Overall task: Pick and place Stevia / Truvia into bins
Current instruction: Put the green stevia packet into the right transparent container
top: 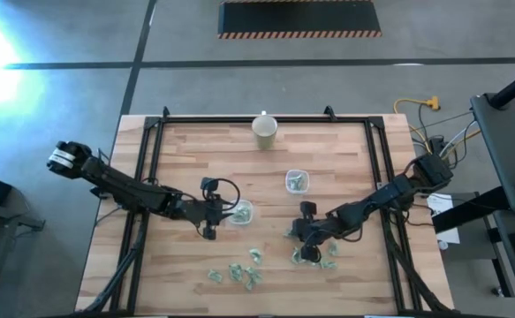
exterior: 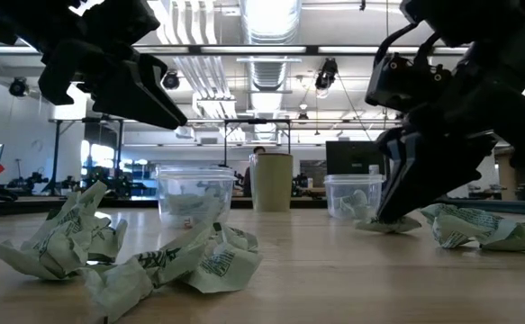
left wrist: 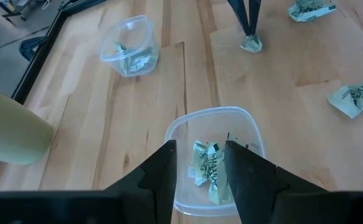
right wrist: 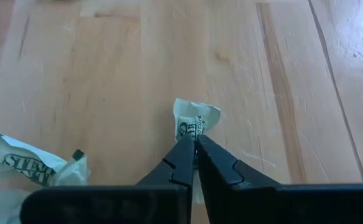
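Crumpled pale green and white Stevia packets [top: 328, 258] lie near the table's near edge [top: 244, 272] and by my right gripper. One clear bin [top: 241, 213] holds packets [left wrist: 209, 168]. My left gripper [left wrist: 200, 155] hangs open just above this bin, touching nothing. The second bin [top: 297, 181] stands farther back and also holds packets. My right gripper [right wrist: 195, 142] is shut on one packet [right wrist: 195, 118] on the wood. In the low view it points down at this packet [exterior: 388, 225]. My right gripper pinches a crumpled packet by its upper edge [right wrist: 193, 132] between the two fingertips [exterior: 395, 209]. The fingers come from above, slanting down. The packet's lower part [left wrist: 251, 43] rests on the table.
A cream round cup [top: 265, 129] stands near the far edge. More crumpled packets lie beside the right gripper [right wrist: 32, 163] and in front of the low camera [exterior: 176, 261]. Black rails [top: 147, 150] frame the table's sides. Bare wood lies between the two bins.
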Controlling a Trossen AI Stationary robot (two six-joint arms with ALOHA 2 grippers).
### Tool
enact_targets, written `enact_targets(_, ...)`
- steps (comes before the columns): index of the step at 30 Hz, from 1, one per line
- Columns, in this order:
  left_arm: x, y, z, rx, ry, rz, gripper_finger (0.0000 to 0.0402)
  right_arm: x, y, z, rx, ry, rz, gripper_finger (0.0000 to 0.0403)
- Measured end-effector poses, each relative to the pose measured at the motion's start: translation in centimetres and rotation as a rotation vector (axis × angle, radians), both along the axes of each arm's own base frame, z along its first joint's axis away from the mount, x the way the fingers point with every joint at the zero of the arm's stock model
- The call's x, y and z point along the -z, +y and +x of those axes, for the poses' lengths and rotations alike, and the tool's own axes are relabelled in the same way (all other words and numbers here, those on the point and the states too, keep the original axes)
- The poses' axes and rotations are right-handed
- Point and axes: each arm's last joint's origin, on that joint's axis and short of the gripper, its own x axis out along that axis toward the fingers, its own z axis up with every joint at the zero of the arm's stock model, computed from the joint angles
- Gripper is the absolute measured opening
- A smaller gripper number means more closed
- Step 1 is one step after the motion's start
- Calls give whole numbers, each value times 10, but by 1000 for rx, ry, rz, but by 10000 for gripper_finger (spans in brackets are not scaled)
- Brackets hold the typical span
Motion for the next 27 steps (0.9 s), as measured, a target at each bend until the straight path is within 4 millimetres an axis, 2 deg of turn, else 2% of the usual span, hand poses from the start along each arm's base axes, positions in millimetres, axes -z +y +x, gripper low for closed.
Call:
enact_targets(9, 0, 0, 0, -1, 0, 0, 118, -1, -1, -1, -8, 8, -15, 8)
enact_targets(16, 0, 0, 0, 0, 0, 0, 118, -20, 1, 5, -61, -63, -66, 8)
enact_targets(21, 0, 0, 0, 0, 1, 0, 118, -40, -2, 6, -41, -148, -217, 8)
enact_targets(27, 0, 0, 0, 0, 2, 1, 118, -57, -15, 3, 134, -218, -526, 8)
